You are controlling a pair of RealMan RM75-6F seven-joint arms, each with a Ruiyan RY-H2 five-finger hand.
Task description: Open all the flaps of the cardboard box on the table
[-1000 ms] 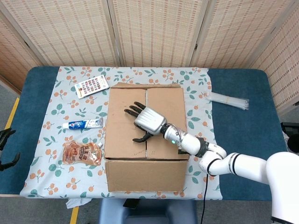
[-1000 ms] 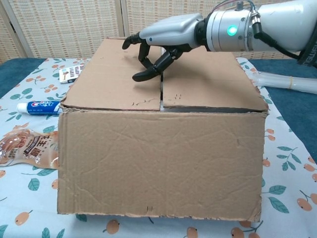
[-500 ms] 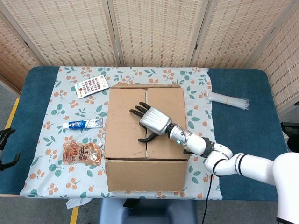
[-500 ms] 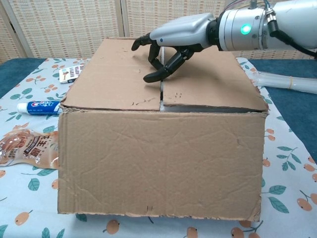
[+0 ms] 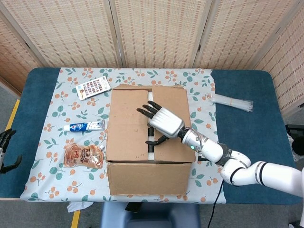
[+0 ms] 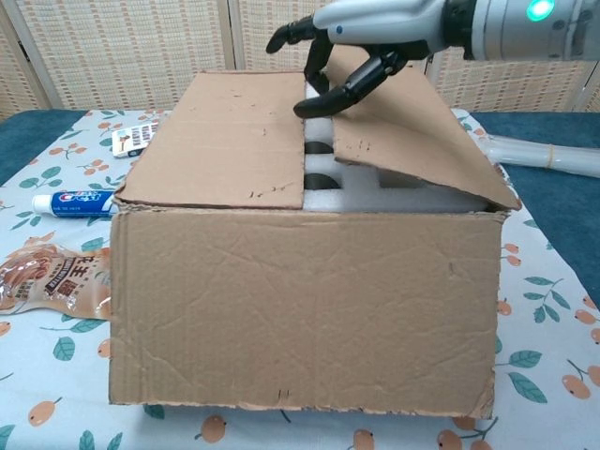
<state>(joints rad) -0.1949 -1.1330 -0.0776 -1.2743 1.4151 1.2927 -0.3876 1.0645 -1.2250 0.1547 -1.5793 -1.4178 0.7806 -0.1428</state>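
Chest view: right hand (image 6: pixel 361 42) pinches right flap (image 6: pixel 412 131) edge, flap tilted up
box (image 6: pixel 300 309): left flap (image 6: pixel 225 141) flat
left hand (image 5: pixel 5 149): state unclear

Toothpaste tube (image 5: pixel 87 126), snack pouch (image 5: pixel 84 156), card (image 5: pixel 93 87), plastic sleeve (image 5: pixel 231 101) on floral tablecloth (image 5: pixel 61 109)

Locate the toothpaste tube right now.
In the head view, the toothpaste tube lies on the floral cloth left of the cardboard box, above the snack pouch.
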